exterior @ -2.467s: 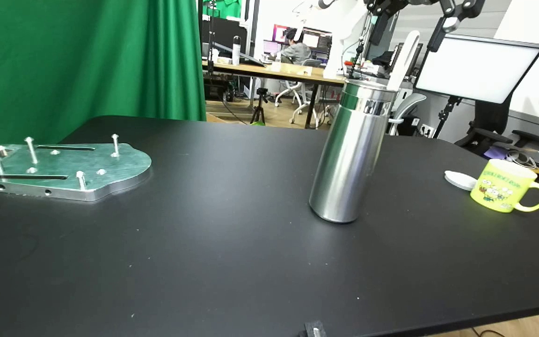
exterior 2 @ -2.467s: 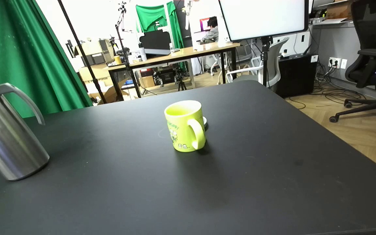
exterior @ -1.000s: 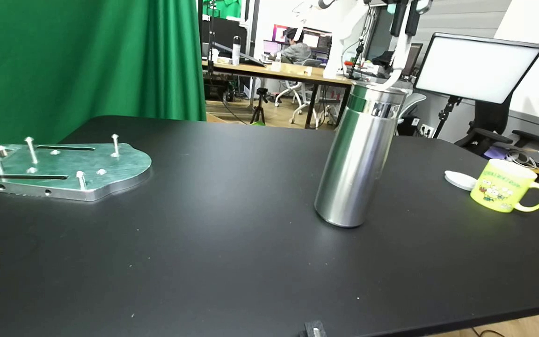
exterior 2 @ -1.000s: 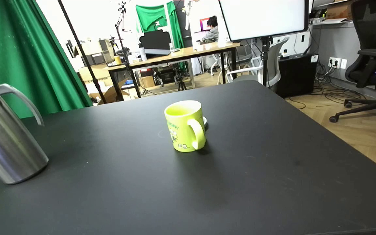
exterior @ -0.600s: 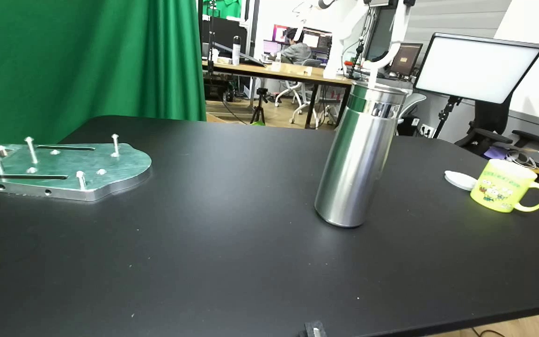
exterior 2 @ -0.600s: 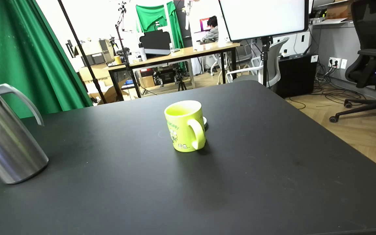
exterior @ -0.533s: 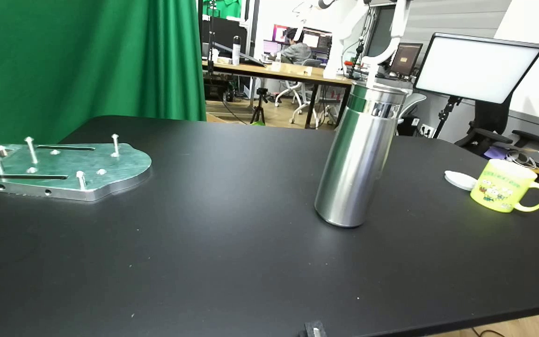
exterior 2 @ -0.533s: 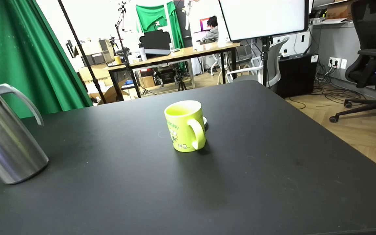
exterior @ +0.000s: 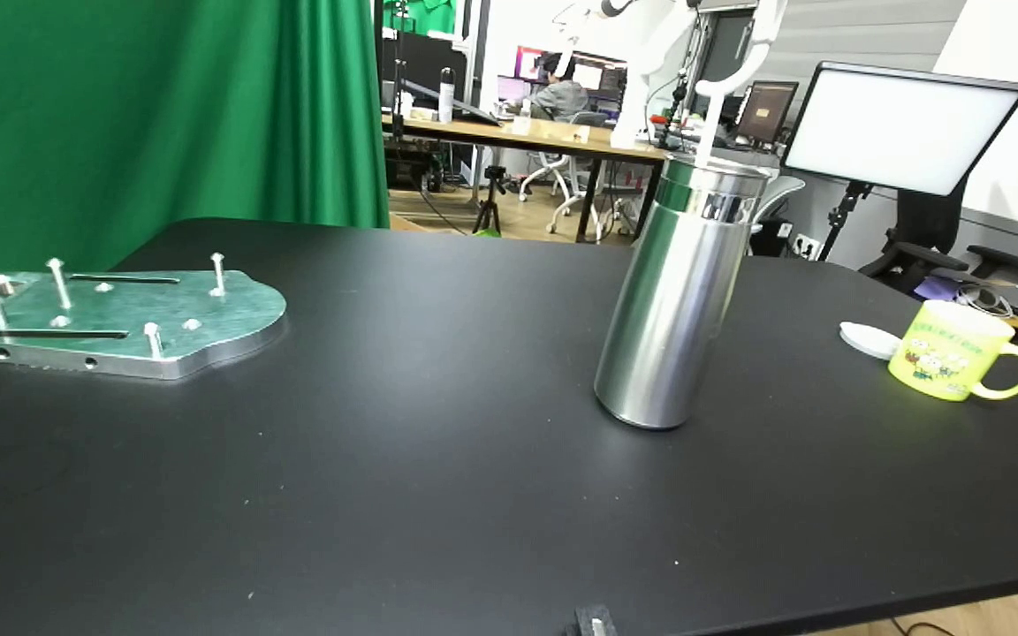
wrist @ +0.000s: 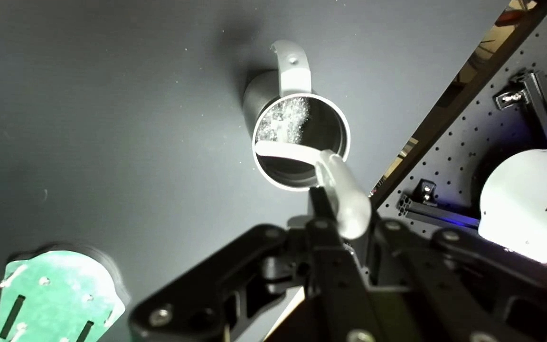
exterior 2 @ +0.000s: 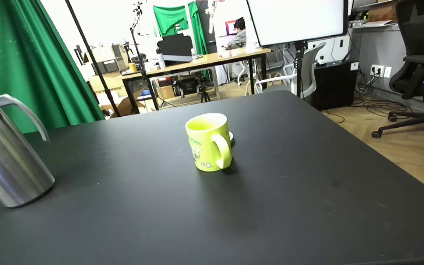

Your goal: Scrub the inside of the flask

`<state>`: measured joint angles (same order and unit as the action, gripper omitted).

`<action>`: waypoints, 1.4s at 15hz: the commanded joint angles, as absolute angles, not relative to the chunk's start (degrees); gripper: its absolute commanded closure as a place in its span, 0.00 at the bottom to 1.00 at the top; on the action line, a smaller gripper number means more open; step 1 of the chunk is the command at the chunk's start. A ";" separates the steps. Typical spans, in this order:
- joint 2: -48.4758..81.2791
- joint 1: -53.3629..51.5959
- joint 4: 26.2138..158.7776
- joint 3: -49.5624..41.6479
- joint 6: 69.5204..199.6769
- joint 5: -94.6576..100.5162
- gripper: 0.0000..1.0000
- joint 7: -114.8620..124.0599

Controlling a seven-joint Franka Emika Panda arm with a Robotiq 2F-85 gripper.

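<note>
A green curtain (exterior: 208,124) hangs behind the bench (exterior: 429,495), and in an exterior view the tall shiny flask (exterior: 677,300) stands on it with a white brush (exterior: 725,87) poking into its top, while a yellow-green mug (exterior: 951,349) sits to the right, just beside a white disc (exterior: 867,339). In an exterior view the flask is at the far left, its grey handle (exterior 2: 26,111) showing, well apart from the mug. In the wrist view the tool (wrist: 348,209) pinches the brush, whose fuzzy white end is inside the flask.
</note>
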<state>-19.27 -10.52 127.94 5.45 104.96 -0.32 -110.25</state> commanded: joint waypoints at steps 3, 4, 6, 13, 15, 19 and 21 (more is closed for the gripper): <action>-13.26 -9.45 130.62 3.09 108.73 -2.06 0.96 -109.37; -12.27 -9.26 130.80 3.10 109.00 -2.06 0.96 -109.37; -11.39 -9.08 130.60 3.55 109.04 -1.37 0.96 -109.08; -18.29 -10.54 126.12 6.12 101.24 0.46 0.96 -108.57; -21.08 -11.15 124.88 6.44 99.52 0.47 0.96 -108.93; -23.15 -11.65 126.23 5.49 101.44 -0.12 0.96 -109.35; -21.86 -11.43 128.35 4.60 103.49 -0.85 0.96 -109.75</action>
